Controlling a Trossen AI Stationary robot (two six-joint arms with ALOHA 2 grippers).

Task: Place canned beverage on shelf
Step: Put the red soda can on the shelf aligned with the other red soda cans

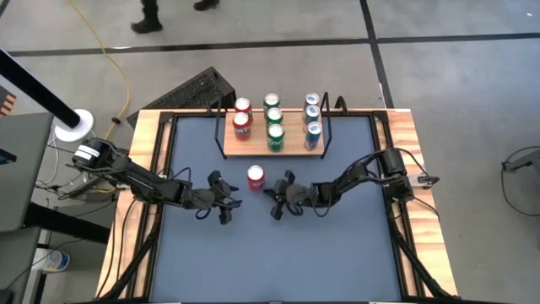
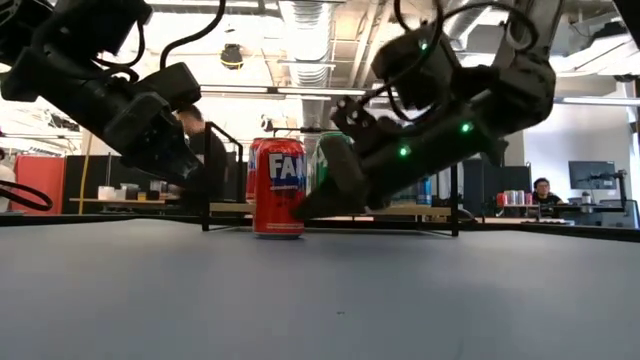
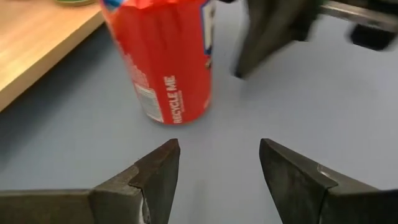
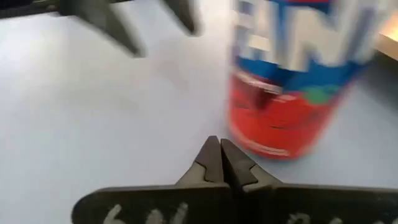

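A red canned beverage [image 1: 255, 177] stands upright on its base on the blue-grey tabletop, just in front of the shelf [image 1: 291, 150], a light-wood board with black wire ends. My left gripper [image 1: 229, 199] is to the can's near left. It is open with nothing between its fingers [image 3: 219, 149], and the can [image 3: 165, 62] stands ahead of them. My right gripper [image 1: 270, 196] comes in from the can's near right. It is shut [image 4: 219, 144], low over the table, with its tips close by the can's lower side [image 4: 292, 81]. My right gripper's shut fingertips [image 4: 211, 155] lie close beside the foot of the can [image 4: 239, 134], coming slanting down from the table's right. I cannot tell whether they touch it. The can stands upright on the table.
The shelf holds rows of red [image 1: 242, 118], green [image 1: 273, 122] and blue cans [image 1: 312, 118]. Its black wire ends [image 2: 222, 170] rise behind the lone can. The near half of the tabletop [image 1: 270, 262] is bare. Light-wood strips [image 1: 403, 135] edge the table.
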